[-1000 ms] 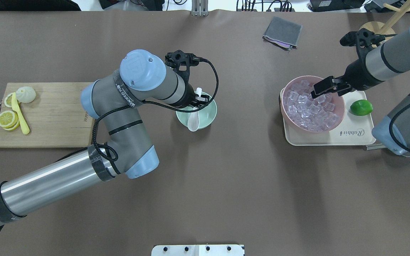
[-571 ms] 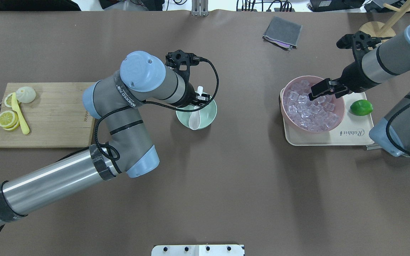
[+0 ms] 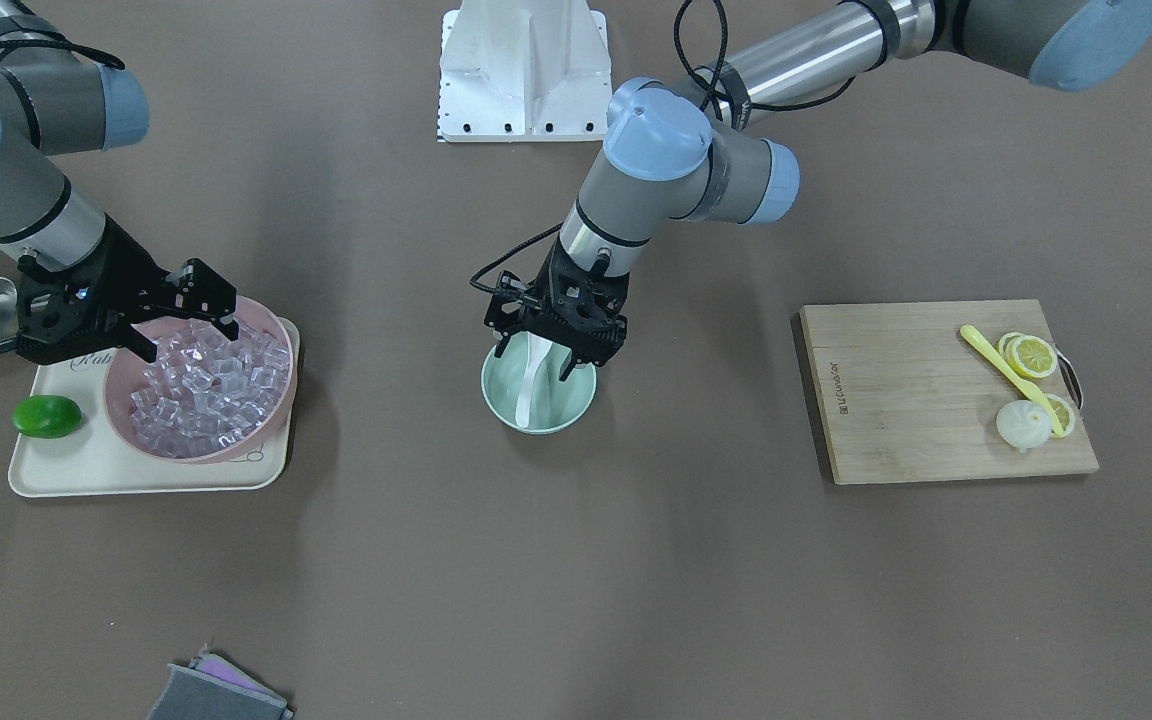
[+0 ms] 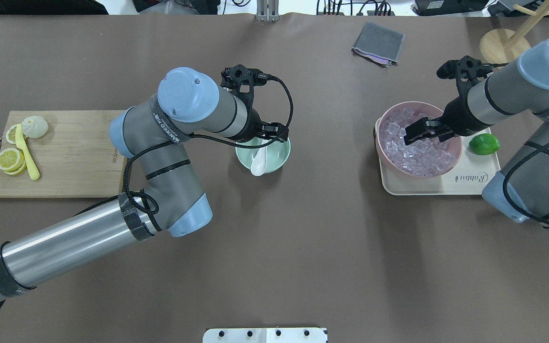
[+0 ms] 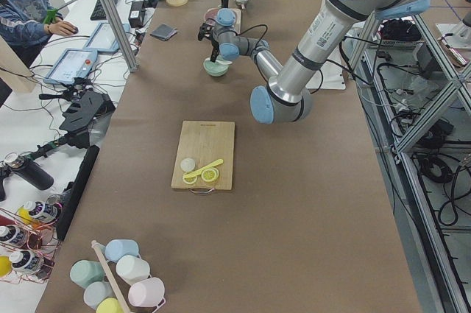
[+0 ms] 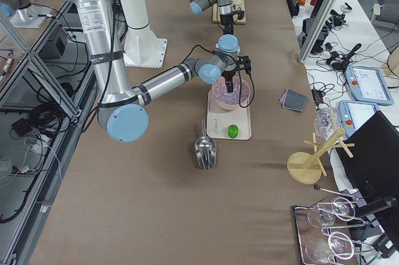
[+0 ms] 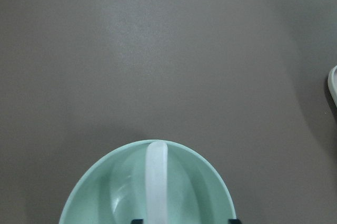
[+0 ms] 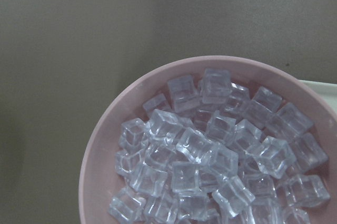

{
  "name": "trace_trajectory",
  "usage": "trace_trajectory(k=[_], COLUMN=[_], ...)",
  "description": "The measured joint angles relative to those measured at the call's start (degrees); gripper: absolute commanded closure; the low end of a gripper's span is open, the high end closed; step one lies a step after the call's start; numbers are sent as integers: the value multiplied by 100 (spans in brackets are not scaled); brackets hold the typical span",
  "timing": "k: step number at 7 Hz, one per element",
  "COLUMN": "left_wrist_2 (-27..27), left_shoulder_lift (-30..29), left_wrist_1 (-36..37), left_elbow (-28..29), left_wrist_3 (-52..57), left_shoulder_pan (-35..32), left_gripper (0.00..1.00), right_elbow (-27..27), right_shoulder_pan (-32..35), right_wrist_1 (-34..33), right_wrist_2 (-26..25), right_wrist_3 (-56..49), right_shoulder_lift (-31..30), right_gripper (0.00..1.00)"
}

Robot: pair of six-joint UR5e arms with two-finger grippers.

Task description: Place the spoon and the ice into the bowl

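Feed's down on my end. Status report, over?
Left gripper open over small mint-green bowl; translucent white plastic spoon resting inside. Right gripper open above clear ice cubes in pink bowl. No ice in green bowl yet.

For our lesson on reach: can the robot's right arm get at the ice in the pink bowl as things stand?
Probably yes: the right claw hangs open over the ice in the uncovered pink bowl, with nothing between them.
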Motion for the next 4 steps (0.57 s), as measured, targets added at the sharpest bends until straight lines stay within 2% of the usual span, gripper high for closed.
trace_trajectory(k=[4], left_wrist_2=[0], left_shoulder_lift=[117], left_wrist_1=[14], left_elbow=[-155], left_wrist_3=[2], left_shoulder_pan=[-36], left_gripper=[8], right_elbow=[-317], right_shoulder_pan=[-96], right_wrist_1=[1], right_wrist_2=[-28], right_wrist_3=[213], right_shoulder_lift=[234], right_gripper=[32])
